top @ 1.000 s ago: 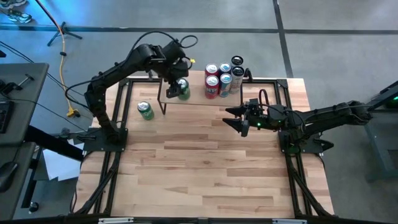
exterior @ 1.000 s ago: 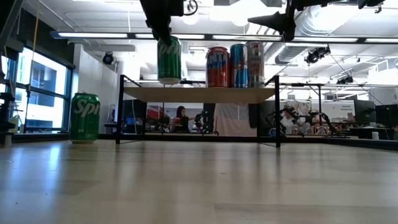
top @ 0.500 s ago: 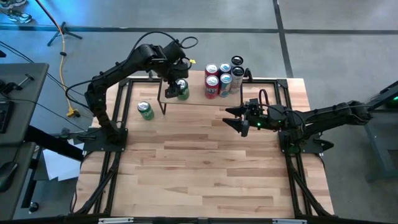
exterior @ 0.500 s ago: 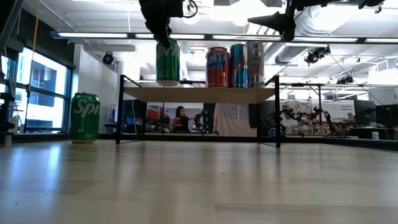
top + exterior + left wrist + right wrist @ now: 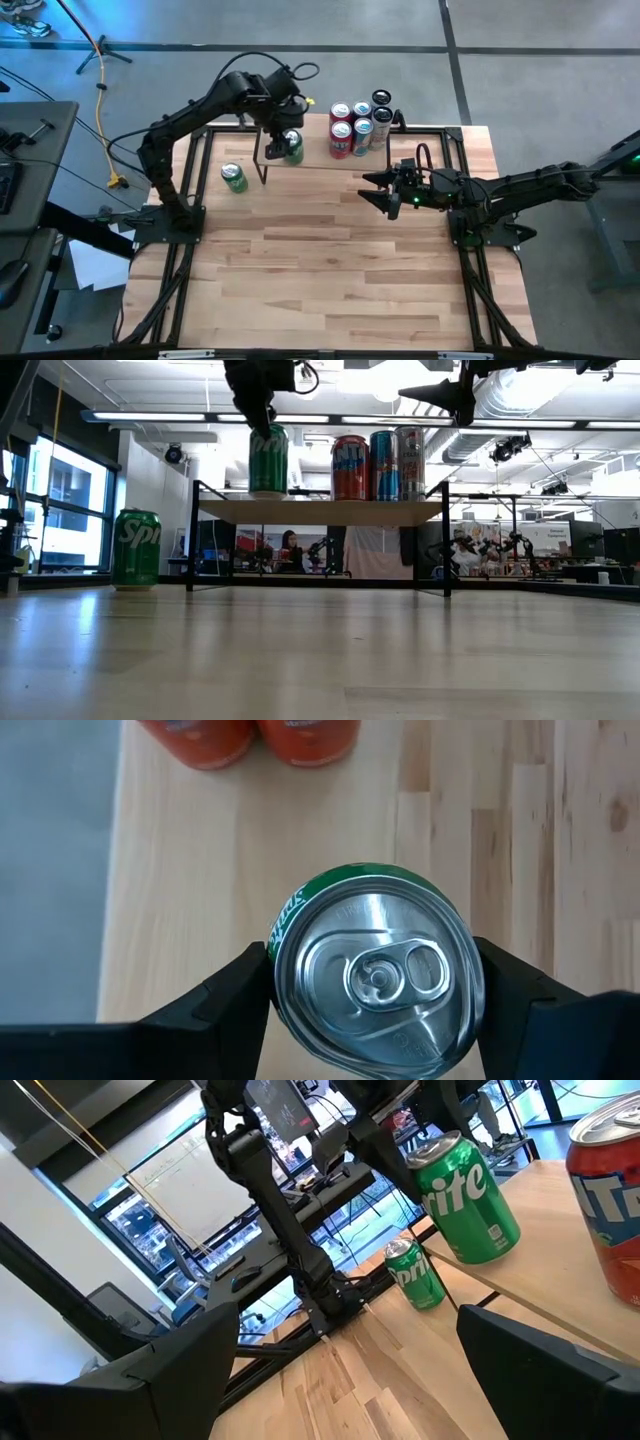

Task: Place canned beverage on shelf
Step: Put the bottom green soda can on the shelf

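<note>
At about 9 o'clock on the table [image 5: 330, 270], a spare green can [image 5: 234, 178] stands alone on the bare wood, just beside the shelf's near-left leg. It also shows in the low view, well clear of the work.

Moving right, the left tool [image 5: 283, 135] sits over the left end of the shelf [image 5: 315, 152], at roughly 11 o'clock. Its 2 fingers [image 5: 215, 1005] are part-open and clamped on the sides of a green Sprite can [image 5: 269, 460], held upright from above. In the low view the can's base looks level with the shelf board, touching or very nearly so; I cannot tell which.

Next along the board stand the stocked cans [image 5: 360, 122], red, blue and silver, with a gap between them and the green can.

Farthest right, at about 3 o'clock, the right tool [image 5: 385, 195] hangs wide open above the table, holding nothing.

Risks, as I judge them: if the can is not fully seated, letting go could make it drop and rock. It stands near the shelf's left end, so a sideways drag as the fingers part could tip it off toward the spare can. A slanted retreat could also clip the can's rim.
</note>
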Tool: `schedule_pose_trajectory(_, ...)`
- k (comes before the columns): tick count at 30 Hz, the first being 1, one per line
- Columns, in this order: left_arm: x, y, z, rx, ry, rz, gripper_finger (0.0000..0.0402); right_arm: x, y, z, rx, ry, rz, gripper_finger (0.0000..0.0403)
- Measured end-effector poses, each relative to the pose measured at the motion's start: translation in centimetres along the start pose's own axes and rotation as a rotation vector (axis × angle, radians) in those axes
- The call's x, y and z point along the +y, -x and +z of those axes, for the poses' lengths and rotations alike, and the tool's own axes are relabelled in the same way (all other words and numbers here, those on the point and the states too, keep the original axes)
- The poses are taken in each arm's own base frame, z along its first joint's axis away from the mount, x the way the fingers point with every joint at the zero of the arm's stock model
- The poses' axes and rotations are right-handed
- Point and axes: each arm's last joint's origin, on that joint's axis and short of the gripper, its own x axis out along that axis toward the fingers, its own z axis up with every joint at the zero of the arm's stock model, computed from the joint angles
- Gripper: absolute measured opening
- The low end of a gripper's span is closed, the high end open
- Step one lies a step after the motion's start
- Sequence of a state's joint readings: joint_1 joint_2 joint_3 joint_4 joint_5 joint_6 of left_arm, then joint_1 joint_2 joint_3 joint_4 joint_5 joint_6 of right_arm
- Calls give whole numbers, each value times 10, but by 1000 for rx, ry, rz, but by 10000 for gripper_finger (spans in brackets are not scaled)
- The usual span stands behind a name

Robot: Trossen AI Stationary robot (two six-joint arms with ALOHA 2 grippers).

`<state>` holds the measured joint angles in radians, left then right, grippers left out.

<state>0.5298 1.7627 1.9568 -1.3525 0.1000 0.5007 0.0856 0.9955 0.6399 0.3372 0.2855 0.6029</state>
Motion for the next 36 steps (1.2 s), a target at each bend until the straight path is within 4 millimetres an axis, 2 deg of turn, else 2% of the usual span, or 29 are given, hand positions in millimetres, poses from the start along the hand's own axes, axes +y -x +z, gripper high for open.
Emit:
schedule_pose_trajectory(12,4,-11,5,3,5,13,223,0,0,0,3,1,-2,360)
schedule_pose_trajectory(24,8,-13,9,-28,45,48,223,0,0,0,4,2,-3,360)
schedule_pose_trajectory(36,7,-13,9,-24,-23,41,225,0,0,0,4,2,-3,360)
